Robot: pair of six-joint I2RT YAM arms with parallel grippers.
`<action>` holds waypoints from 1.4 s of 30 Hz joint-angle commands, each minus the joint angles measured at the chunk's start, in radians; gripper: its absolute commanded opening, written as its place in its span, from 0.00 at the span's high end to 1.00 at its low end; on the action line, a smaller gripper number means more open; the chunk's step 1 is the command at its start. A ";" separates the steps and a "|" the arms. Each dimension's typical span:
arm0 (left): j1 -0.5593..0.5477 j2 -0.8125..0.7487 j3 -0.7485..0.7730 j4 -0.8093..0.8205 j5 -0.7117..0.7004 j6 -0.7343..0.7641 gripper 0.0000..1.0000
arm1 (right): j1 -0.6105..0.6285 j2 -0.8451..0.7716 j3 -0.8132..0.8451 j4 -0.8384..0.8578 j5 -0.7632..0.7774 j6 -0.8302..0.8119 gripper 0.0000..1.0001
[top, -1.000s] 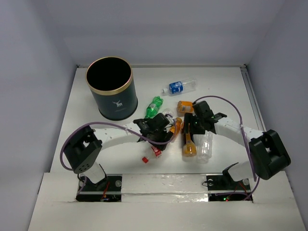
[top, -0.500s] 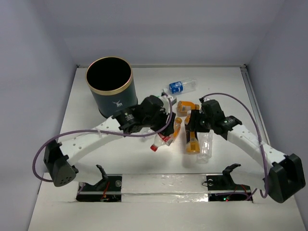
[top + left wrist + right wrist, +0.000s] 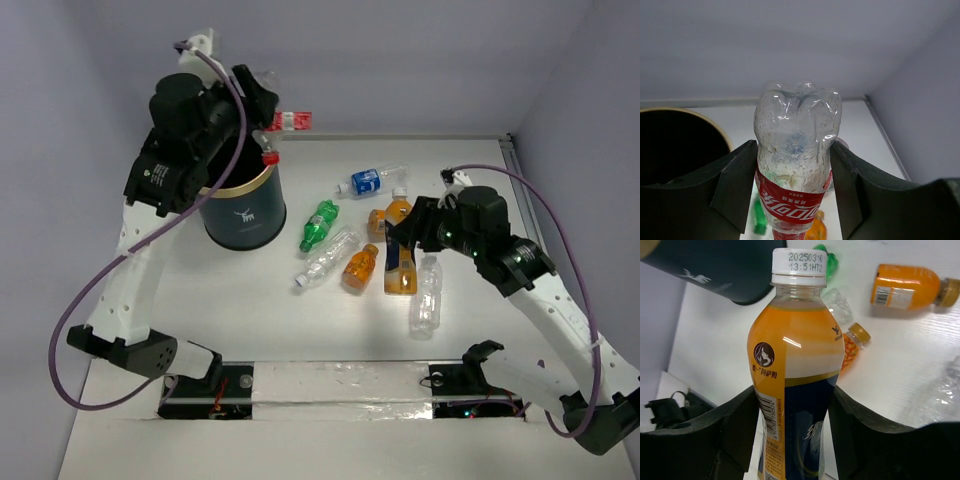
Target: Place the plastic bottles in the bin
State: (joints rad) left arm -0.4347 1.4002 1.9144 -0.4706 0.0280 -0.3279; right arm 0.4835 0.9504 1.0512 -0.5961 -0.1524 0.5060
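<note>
Top external view: each arm grips a bottle, the left one high by the bin.
At far left the left gripper (image 3: 792,167) pinches a clear red-label bottle (image 3: 795,130) just right of the mouth of the bin (image 3: 243,215). A green bottle (image 3: 320,223), a clear bottle (image 3: 328,257) and a blue-label bottle (image 3: 368,181) lie on the table (image 3: 200,300). The right gripper (image 3: 795,415) clamps an orange bottle (image 3: 796,345).

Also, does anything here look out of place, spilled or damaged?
Nothing is spilled or broken. One point: the red-label bottle in the left gripper seems to hang at the right rim of the bin, not over the opening, so it might miss if released now. The right gripper holds an orange bottle cleanly.
</note>
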 commanded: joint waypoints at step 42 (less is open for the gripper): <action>0.185 -0.668 -0.862 -0.009 0.118 -0.194 0.76 | 0.274 1.316 1.552 0.502 0.149 0.200 0.48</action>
State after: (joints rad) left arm -0.2432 0.7818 1.0992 -0.4191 0.1074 -0.4824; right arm 0.7174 2.2517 2.5381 -0.1925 -0.0593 0.7288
